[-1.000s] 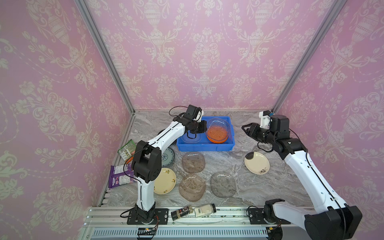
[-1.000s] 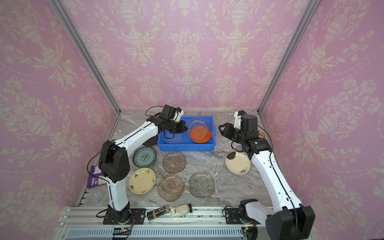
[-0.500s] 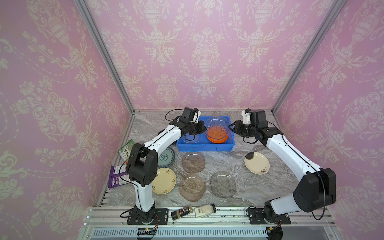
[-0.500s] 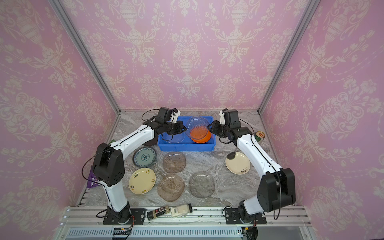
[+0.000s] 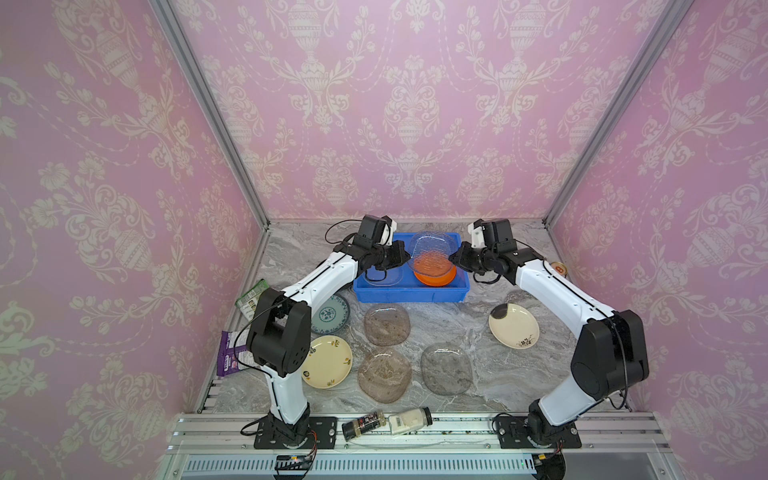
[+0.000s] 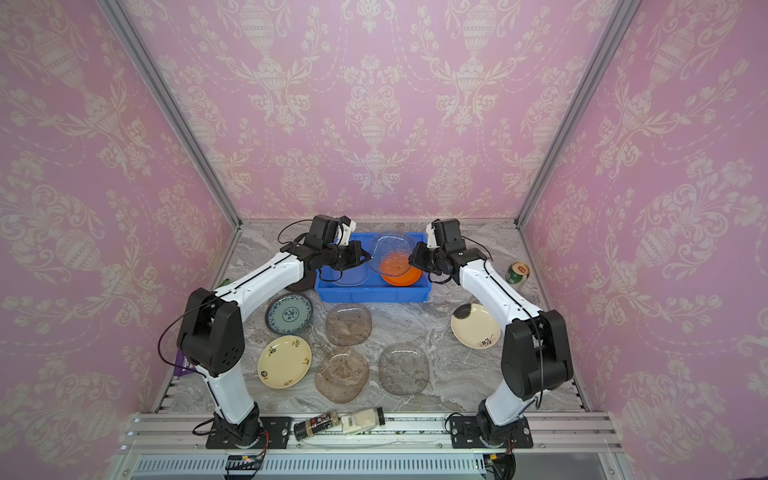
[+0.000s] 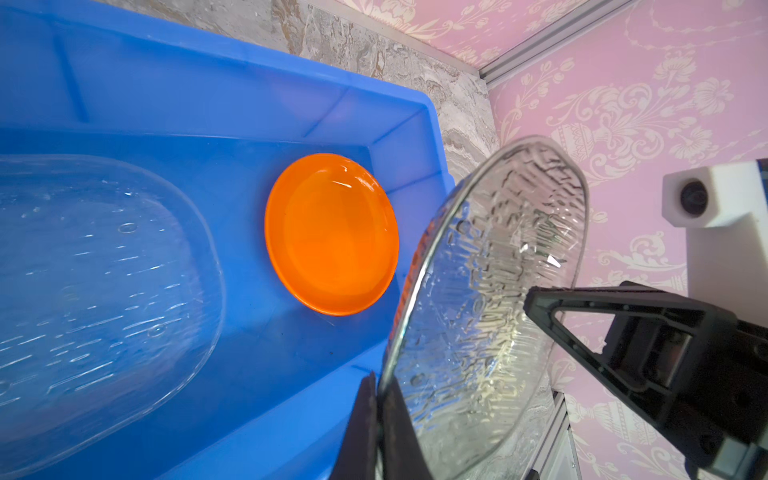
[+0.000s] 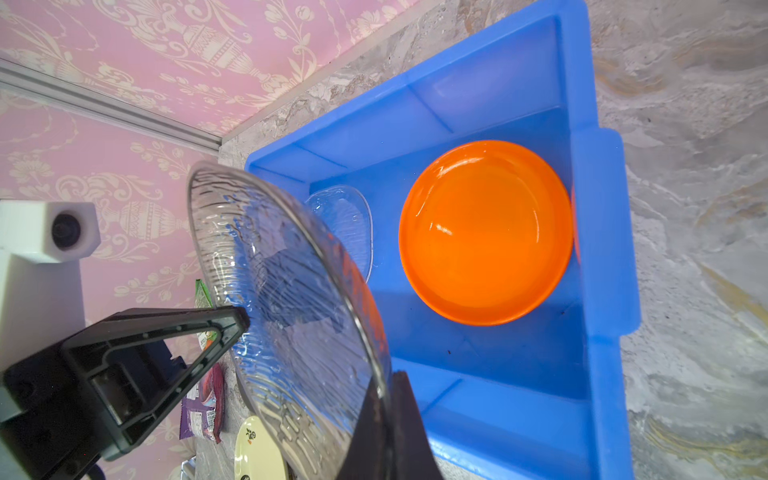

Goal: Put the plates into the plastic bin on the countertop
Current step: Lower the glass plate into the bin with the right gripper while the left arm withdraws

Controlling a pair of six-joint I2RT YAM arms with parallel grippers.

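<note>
Above plastic bin (image 5: 409, 295), tilted clear plate (image 5: 434, 247); left hand (image 5: 406, 257), right hand (image 5: 456, 257) each pinch its rim.

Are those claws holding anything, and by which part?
A clear rippled rounded-square plate, tilted above the blue plastic bin. The right gripper pinches its rim; the left gripper pinches the opposite rim.

Left arm (image 5: 320, 280) and right arm (image 5: 552, 291): white shells, bulky black joints, thin black cables (image 6: 159, 341), black bolted base plates (image 5: 291, 432). White camera block (image 7: 723, 199) on each wrist.
</note>
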